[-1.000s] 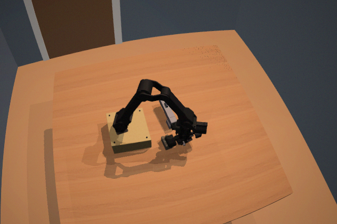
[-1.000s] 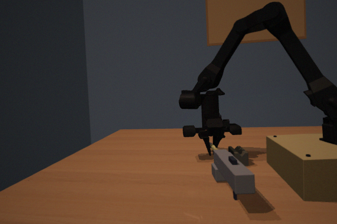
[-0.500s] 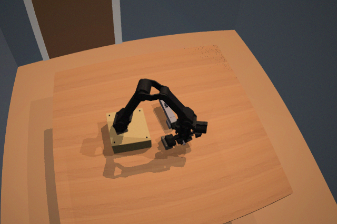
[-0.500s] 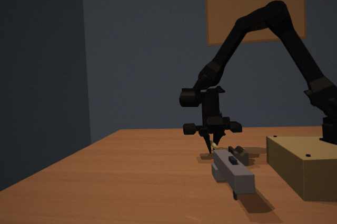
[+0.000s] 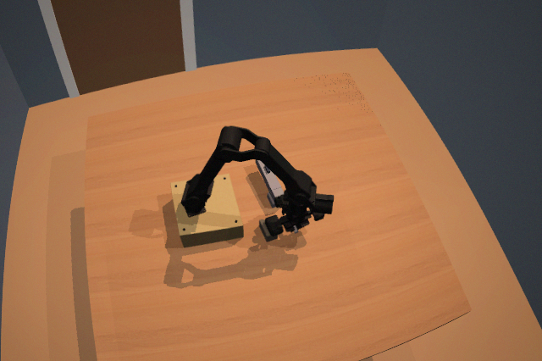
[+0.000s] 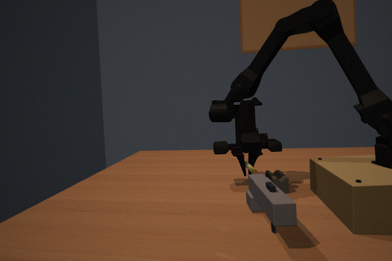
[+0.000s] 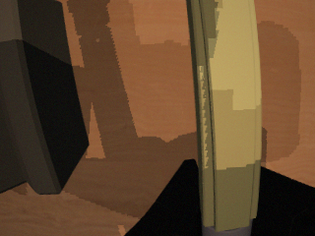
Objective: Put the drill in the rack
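Drill: being gripped near one end by the gripper (image 5: 297,222) (image 6: 247,174) (image 7: 226,166), whose fingers are clenching its sides; the brass-coloured drill (image 5: 295,229) (image 6: 250,167) (image 7: 235,98) is apparently being held out of the grey housing (image 5: 272,181) (image 6: 283,212).
Key (image 5: 267,169) (image 6: 271,186): no longer needing attention, it seems.
Rack (image 5: 265,231) (image 6: 282,182) (image 7: 44,98): standing beside the gripper, toward the arm's base.
Laying: calling for the drill to be aligned with the notches, lowered level, and released only once supported.
Arm: being held arched, elbow high, wrist pointing the fingers down.
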`<state>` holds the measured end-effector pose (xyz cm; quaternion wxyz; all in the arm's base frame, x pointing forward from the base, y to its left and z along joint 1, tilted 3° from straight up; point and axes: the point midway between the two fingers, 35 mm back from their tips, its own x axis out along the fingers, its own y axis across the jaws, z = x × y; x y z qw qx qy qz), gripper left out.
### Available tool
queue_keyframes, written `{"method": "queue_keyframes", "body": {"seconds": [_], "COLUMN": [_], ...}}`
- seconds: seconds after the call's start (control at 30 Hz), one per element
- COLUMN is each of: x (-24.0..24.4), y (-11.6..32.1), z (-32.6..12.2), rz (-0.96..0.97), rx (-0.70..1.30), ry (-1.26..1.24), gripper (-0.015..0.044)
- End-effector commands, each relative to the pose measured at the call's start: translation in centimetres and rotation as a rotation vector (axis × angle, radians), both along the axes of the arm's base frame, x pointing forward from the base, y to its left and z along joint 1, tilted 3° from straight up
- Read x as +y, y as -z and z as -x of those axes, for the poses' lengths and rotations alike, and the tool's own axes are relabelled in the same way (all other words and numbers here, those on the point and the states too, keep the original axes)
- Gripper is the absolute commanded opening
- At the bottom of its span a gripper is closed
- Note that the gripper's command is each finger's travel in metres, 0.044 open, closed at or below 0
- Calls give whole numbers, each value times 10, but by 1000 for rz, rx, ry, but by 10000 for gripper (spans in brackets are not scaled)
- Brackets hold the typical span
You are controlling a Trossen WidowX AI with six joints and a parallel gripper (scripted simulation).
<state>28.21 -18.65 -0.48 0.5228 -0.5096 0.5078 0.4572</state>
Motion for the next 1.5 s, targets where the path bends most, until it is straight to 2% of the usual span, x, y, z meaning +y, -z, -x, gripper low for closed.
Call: {"method": "queue_keyframes", "body": {"seconds": [0.0, 1.47], "x": [0, 3], "y": [-3, -25], "z": [0, 1], "rz": [-3, -3], "rx": [-4, -4], "ry": [-5, -5], "gripper": [0, 0]}}
